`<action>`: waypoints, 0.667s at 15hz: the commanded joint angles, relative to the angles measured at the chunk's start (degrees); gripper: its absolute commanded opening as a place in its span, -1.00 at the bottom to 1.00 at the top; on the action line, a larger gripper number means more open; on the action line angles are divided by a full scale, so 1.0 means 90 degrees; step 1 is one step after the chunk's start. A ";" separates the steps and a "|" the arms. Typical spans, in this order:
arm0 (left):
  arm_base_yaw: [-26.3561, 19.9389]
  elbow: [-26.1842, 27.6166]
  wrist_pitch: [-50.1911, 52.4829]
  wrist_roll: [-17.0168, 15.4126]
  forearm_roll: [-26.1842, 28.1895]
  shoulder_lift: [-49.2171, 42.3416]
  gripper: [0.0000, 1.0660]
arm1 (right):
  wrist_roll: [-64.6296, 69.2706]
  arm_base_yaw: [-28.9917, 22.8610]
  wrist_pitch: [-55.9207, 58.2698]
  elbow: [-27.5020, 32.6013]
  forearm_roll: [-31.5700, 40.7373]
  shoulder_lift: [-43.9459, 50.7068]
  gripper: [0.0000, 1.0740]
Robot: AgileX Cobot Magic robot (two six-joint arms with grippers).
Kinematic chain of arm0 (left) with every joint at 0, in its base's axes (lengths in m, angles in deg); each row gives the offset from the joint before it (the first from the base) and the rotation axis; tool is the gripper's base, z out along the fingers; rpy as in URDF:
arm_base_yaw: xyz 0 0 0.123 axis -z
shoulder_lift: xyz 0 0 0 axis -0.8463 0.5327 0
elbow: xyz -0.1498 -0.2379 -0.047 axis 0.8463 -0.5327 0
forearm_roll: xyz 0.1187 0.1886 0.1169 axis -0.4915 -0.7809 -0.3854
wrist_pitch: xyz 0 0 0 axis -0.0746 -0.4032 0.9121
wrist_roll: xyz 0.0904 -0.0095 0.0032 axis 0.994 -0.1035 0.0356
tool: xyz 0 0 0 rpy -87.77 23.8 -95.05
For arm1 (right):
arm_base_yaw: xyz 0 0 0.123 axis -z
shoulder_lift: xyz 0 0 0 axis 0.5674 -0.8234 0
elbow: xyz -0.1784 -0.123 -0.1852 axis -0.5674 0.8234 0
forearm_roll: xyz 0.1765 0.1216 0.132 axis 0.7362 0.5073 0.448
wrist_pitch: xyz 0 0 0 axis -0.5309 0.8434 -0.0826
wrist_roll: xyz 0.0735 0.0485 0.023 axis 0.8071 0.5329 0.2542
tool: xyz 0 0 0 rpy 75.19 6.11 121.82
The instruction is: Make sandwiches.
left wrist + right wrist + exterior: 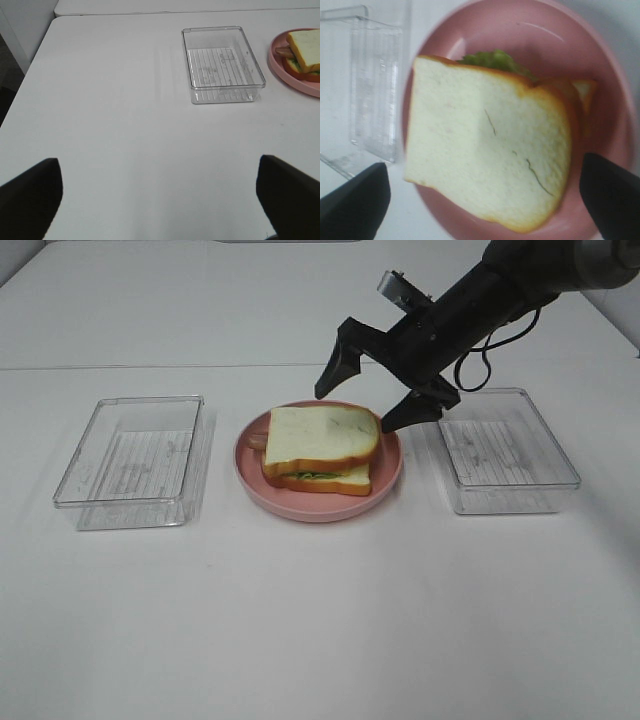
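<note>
Your right gripper (375, 392) hangs wide open and empty just above the sandwich (320, 450), by the pink plate's (250, 465) far rim.

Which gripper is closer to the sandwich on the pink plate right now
Right. The right gripper hangs open just above the sandwich, at its back right. The left gripper is far off, beyond the left tray, outside the high view.

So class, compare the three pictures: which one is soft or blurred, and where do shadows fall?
Right wrist view: softest, the top bread slice and pink plate look slightly blurred up close. Exterior high view: sharp, even light, with faint shadows beside the left tray and right tray. Left wrist view: clear, though the left claw fingers show only as dark shapes.
</note>
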 commanded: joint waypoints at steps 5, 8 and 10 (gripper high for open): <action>-0.0006 -0.0013 0.0025 -0.0038 0.0000 -0.0089 0.83 | 0.1337 0.0019 0.0306 -0.0019 -0.2228 0.1337 0.84; -0.0006 -0.0013 0.0025 -0.0038 0.0000 -0.0089 0.83 | 0.1770 0.0191 0.0968 -0.0019 -0.3750 0.1833 0.83; -0.0006 -0.0013 0.0025 -0.0038 0.0000 -0.0089 0.83 | 0.1853 0.0885 0.1235 -0.0019 -0.4017 0.1929 0.83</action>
